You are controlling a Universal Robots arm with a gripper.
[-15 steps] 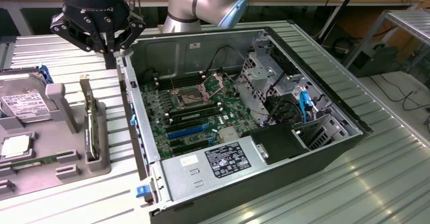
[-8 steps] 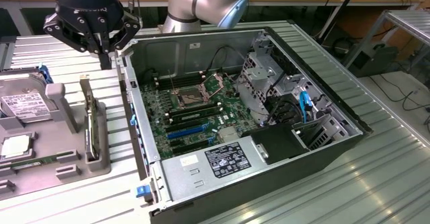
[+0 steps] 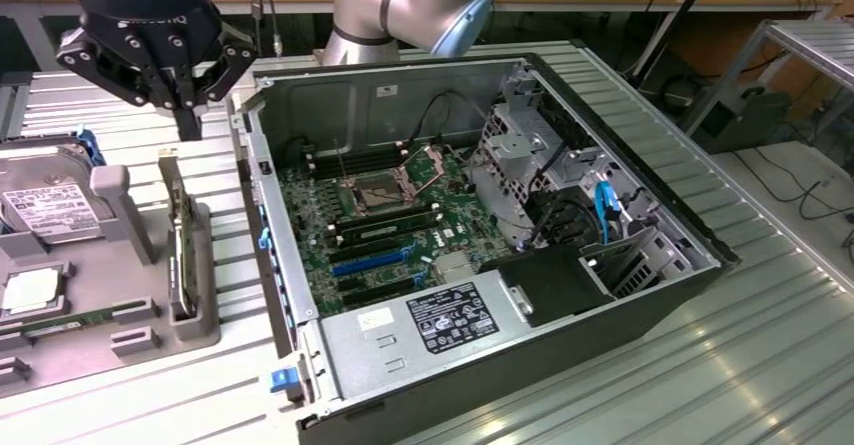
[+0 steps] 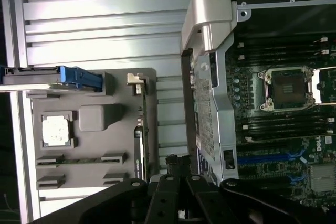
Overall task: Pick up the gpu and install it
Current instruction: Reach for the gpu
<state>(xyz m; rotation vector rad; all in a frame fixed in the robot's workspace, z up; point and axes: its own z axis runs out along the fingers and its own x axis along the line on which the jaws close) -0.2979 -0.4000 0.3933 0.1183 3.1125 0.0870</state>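
The end effector (image 3: 188, 125), closed and empty, hangs near the gpu (image 3: 175, 230); it looks thin, light, breakable; hold its top edge.

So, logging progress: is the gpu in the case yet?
Out: the gpu stands on edge in the gray holder, outside the open case.

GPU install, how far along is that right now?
Done: nothing yet. The gpu stands on edge in the gray tray, outside the case. In hand: the gripper is shut and empty, hanging close above the gpu. Left: the pickup and the install; the blue slots on the board are bare.
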